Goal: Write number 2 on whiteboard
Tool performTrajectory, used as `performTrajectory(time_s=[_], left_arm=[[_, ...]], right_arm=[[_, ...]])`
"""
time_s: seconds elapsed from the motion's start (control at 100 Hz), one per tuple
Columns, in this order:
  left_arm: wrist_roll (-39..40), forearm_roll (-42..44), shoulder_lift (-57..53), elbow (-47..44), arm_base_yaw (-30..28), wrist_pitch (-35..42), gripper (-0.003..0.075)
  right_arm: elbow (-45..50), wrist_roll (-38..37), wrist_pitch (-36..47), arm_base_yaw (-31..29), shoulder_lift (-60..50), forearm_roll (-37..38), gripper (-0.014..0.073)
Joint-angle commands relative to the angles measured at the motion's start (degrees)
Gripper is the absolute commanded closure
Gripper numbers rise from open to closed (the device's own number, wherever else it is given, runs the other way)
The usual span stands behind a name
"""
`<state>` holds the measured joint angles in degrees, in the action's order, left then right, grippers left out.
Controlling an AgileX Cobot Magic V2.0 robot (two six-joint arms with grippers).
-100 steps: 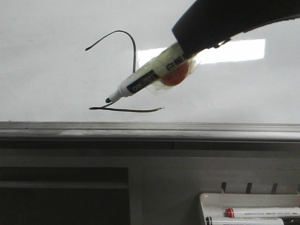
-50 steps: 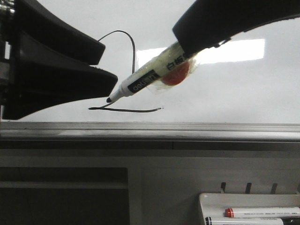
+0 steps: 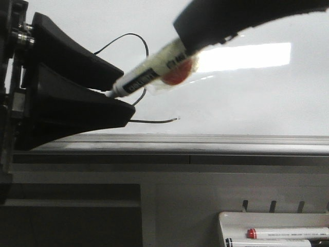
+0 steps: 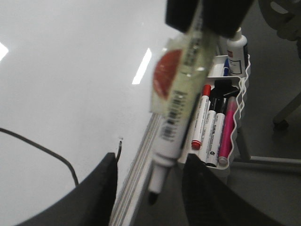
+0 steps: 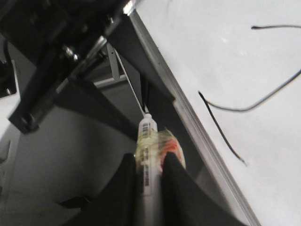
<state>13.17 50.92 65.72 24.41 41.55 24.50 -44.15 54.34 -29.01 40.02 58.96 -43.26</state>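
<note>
The number 2 (image 3: 145,47) is drawn in thin black line on the whiteboard (image 3: 247,98). Its curved top and the end of its base stroke show, and the rest is behind my left gripper (image 3: 126,93). My right gripper (image 3: 190,43) is shut on a white marker (image 3: 149,73) wrapped in tape with a red patch. The marker's uncapped black tip (image 4: 154,195) lies between the open jaws of my left gripper (image 4: 150,188), touching neither finger. In the right wrist view my right gripper (image 5: 149,169) clamps the marker (image 5: 148,141) beside the number 2 (image 5: 244,107).
A grey metal ledge (image 3: 205,144) runs along the board's lower edge. Below it at the right hangs a white tray (image 3: 226,218) holding several markers (image 4: 211,132). A bright rectangular reflection (image 3: 247,55) lies on the board.
My left gripper came in from the left and moved further right. My right gripper carried the marker up and left, off the board, so its tip now sits between the left jaws.
</note>
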Motion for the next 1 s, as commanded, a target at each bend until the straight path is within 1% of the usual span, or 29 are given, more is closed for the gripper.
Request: performTrajectory(time_s=[0.0,0.06,0.23,0.35,0.37,0.42,0.46,0.47,0.49,0.52,0.53,0.7,0.73,0.76,0.78,0.8,0.81,0.83,0.84,0.85,0.86,0.87,0.88,0.9,0.91,0.95,0.99], left_arm=[[0.27,-0.35,-0.70,1.77,0.42,5.77,0.0419],[0.27,-0.23,-0.70,1.77,0.42,6.73,0.0419],[0.27,-0.23,-0.70,1.77,0.42,5.79,0.0419],[0.27,-0.23,-0.70,1.77,0.42,5.90,0.0423],[0.27,-0.23,-0.70,1.77,0.42,5.90,0.0435],[0.27,-0.23,-0.70,1.77,0.42,5.90,0.0496],[0.27,0.04,-0.70,1.77,0.42,6.02,0.0581],[0.27,0.20,-0.70,1.77,0.42,6.13,0.0613],[0.27,0.57,-0.70,1.77,0.42,6.15,0.0647],[0.27,0.99,-0.70,1.77,0.42,6.15,0.0731],[0.27,1.10,-0.70,1.77,0.42,6.15,0.0745],[0.27,1.74,-0.70,1.77,0.42,6.15,0.0741],[0.27,1.74,-0.70,1.77,0.42,6.15,0.0741],[0.27,1.74,-0.70,1.77,0.42,6.23,0.0741],[0.27,1.74,-0.70,1.77,0.42,6.29,0.0741],[0.27,1.63,-0.70,1.77,0.42,6.38,0.0741],[0.27,1.52,-0.70,1.77,0.42,6.38,0.0741],[0.27,1.35,-0.70,1.77,0.42,6.64,0.0741],[0.27,1.09,-0.70,1.77,0.42,6.77,0.0741],[0.27,0.94,-0.70,1.77,0.42,6.77,0.0741],[0.27,0.46,-0.70,1.77,0.42,7.05,0.0741],[0.27,0.17,-0.70,1.77,0.42,7.07,0.0741],[0.27,-0.12,-0.70,1.77,0.42,7.31,0.0741],[0.27,-1.40,-0.70,1.77,0.42,7.54,0.0741],[0.27,-2.55,-0.70,1.77,0.42,7.63,0.0741],[0.27,-6.27,-0.70,1.77,0.42,7.64,0.0741],[0.27,-12.80,-0.70,1.77,-0.06,7.21,0.0741]], right_arm=[[-1.90,-0.04,4.21,0.29,-0.52,-2.93,0.0643],[-2.01,-0.04,4.21,0.29,0.05,-2.93,0.0643],[-2.91,-0.04,1.00,0.54,1.82,-2.93,0.0643],[-3.53,-0.04,0.83,0.54,2.19,-2.93,0.0643],[-3.55,-0.04,0.83,0.54,2.19,-2.93,0.0643],[-3.65,-0.04,0.98,0.54,2.19,-2.93,0.0643],[-3.65,-0.04,1.24,0.54,2.19,-2.93,0.0643],[-3.65,-0.04,1.40,0.54,2.19,-2.93,0.0643],[-3.65,-0.04,1.64,0.54,2.19,-2.93,0.0643],[-3.65,-0.04,1.90,0.54,2.19,-2.93,0.0643],[-3.65,-0.04,1.88,0.54,2.19,-2.93,0.0643],[-3.65,-0.03,3.78,0.54,2.19,-3.01,0.0632],[-3.65,0.27,3.76,0.54,2.19,-3.01,0.0607],[-3.65,0.77,3.76,0.54,2.19,-3.01,0.0563],[-3.65,0.91,3.76,0.54,2.19,-3.01,0.0519],[-3.65,0.91,4.15,0.54,2.19,-3.01,0.0467],[-3.65,0.91,4.33,0.54,2.19,-3.01,0.0428],[-3.65,0.91,4.88,0.54,2.19,-3.01,0.0386],[-3.65,0.91,5.36,0.54,2.19,-3.01,0.0342],[-3.65,0.91,5.64,0.54,2.19,-3.01,0.0319],[-3.65,0.91,5.94,0.54,2.19,-3.01,0.0272],[-3.65,0.91,6.61,0.54,2.19,-3.01,0.0249],[-3.65,0.91,6.99,0.54,2.19,-3.01,0.0203],[-3.65,0.91,8.21,0.54,2.19,-3.01,0.0158],[-3.65,0.91,9.03,0.54,2.19,-3.01,0.0115],[-3.65,0.91,11.65,0.54,1.95,-3.01,0.0005],[-3.65,0.91,15.48,0.54,1.63,-3.01,-0.0058]])
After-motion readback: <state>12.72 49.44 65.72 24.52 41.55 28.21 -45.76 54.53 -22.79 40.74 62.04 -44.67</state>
